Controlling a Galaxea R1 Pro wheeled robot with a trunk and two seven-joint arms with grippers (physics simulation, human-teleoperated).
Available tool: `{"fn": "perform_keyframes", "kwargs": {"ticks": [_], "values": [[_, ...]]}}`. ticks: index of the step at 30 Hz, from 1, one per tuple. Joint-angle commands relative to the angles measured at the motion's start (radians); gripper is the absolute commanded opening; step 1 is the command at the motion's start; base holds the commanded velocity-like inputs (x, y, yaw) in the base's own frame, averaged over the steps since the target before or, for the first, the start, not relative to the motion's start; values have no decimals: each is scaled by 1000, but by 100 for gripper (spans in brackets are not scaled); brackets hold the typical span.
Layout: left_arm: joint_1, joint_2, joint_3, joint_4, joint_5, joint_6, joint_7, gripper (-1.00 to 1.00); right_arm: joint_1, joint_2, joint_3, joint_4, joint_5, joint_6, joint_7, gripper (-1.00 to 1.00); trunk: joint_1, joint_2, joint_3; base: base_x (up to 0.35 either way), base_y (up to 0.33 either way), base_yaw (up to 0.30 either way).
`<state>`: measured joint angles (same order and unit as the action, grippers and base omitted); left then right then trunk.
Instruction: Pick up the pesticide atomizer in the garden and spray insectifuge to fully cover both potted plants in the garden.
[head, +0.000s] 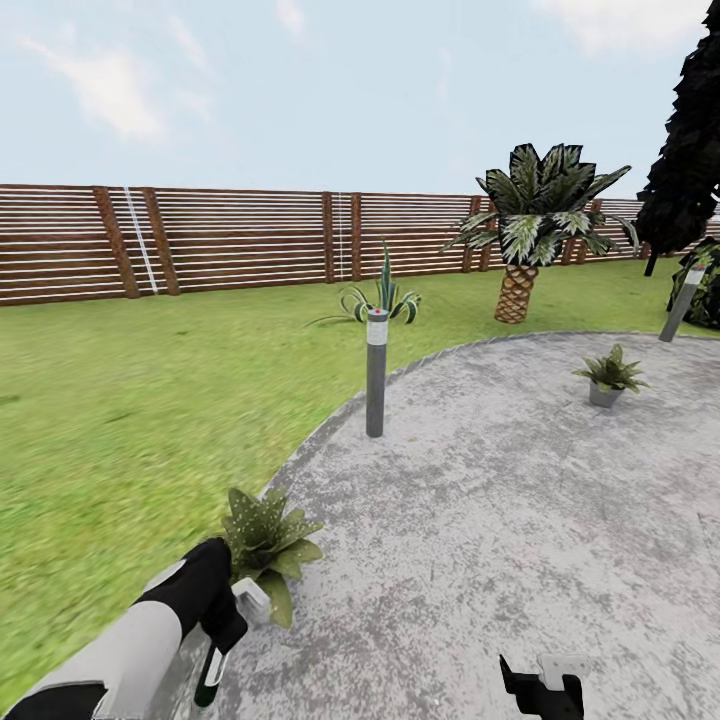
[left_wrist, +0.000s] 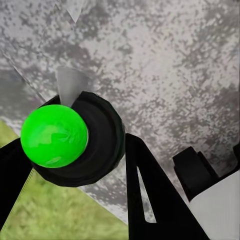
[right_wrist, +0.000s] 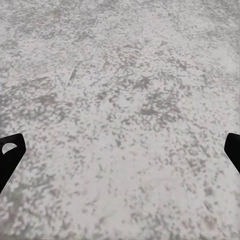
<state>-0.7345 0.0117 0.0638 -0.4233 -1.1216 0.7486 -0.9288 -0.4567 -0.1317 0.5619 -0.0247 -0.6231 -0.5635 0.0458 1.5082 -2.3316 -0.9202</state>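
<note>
The left hand (head: 215, 640) grips the pesticide atomizer (head: 211, 678), a slim dark green bottle with a pale band (bright green at its end in the wrist view), right beside the near potted plant (head: 262, 545) on the patio (head: 500, 520), apparently poised to spray it, the far potted plant (head: 609, 376) next; the right hand (head: 545, 690) hangs spread and empty.
</note>
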Motion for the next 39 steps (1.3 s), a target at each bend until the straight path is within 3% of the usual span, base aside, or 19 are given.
{"fn": "perform_keyframes", "kwargs": {"ticks": [1, 5, 9, 15, 20, 24, 29, 34, 39], "values": [[-3, -2, 7, -2, -7, 6, -8, -100, 0, 0, 6, 0, -10, -3, 5, 100, 0, 0, -1, 0, 0, 0], [-15, -2, 7, -2, -7, 10, -21, -100, 0, 0, 6, 0, -10, -3, 5, 100, 0, 0, -1, 0, 0, 0], [-73, -3, 4, -2, -11, 16, -130, -100, 0, 0, 6, 0, -10, -3, 5, 100, 0, 0, -1, 0, 0, 0], [-123, -2, 0, 0, -14, 78, -147, -100, 0, 0, 6, 0, -10, -3, 5, 100, 0, 0, -1, 0, 0, 0], [-118, 6, -5, 11, -11, 93, -154, -100, 0, 0, 6, 0, -10, -3, 5, 100, 0, 0, -1, 0, 0, 0], [-112, 11, -8, 14, -21, 81, -214, -100, 0, 0, 6, 0, -10, -3, 5, 100, 0, 0, -1, 3, 0, 0], [-110, 5, -11, 16, -22, 81, -224, -100, 0, 0, 6, 0, -10, -3, 5, 100, 0, 0, -1, 257, 0, 0], [-107, 2, -62, 17, -34, 87, -225, -100, 0, 0, 6, 0, -10, -3, 5, 100, 0, 0, -1, 152, 0, 0], [-95, 10, -68, 82, -35, 82, -224, -100, 0, 0, 6, 0, -10, -3, 5, 100, 0, 0, -1, 5, 0, 0]]}}
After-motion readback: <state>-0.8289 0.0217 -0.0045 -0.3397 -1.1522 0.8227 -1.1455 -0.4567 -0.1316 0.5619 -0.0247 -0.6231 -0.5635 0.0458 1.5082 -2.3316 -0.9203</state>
